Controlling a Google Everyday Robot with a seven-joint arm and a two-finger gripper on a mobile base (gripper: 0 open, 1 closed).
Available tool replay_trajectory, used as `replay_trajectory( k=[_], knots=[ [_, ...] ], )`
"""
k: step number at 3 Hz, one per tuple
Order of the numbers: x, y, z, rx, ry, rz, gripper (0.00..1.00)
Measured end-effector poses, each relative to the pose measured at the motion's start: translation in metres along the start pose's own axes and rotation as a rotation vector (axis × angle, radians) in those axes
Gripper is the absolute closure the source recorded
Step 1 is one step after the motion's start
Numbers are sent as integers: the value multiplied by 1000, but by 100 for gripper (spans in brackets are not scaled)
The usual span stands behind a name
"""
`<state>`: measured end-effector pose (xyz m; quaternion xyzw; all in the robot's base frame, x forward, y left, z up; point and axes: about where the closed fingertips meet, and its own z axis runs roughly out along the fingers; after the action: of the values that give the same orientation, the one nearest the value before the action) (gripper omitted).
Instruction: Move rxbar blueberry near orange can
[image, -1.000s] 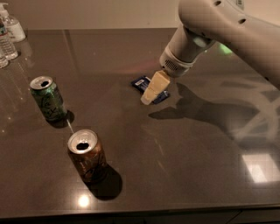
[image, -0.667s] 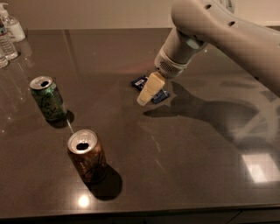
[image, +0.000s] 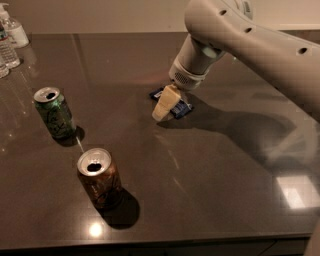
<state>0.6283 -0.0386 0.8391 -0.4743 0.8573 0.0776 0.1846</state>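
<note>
The rxbar blueberry (image: 182, 109) lies flat on the dark table (image: 225, 190), right of centre, as a dark-blue wrapper with a white patch. My gripper (image: 164, 106) is right over it and covers its middle, so only the bar's two ends show. The orange can (image: 98, 178) stands upright near the front left, well apart from the bar, with its top open.
A green can (image: 55, 113) with a similar pattern stands upright to the left, behind the orange can. Clear bottles (image: 11, 41) stand at the far left corner. My arm (image: 250, 45) reaches in from the upper right. The table's front edge runs along the bottom.
My gripper has shifted a little to the left and lower over the bar. The bar and both cans have stayed where they were.
</note>
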Motion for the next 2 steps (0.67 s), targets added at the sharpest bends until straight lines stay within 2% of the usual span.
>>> replay_trajectory(
  k=[2],
  knots=[
    [-5,3,12,-30,16,-8,60]
  ],
)
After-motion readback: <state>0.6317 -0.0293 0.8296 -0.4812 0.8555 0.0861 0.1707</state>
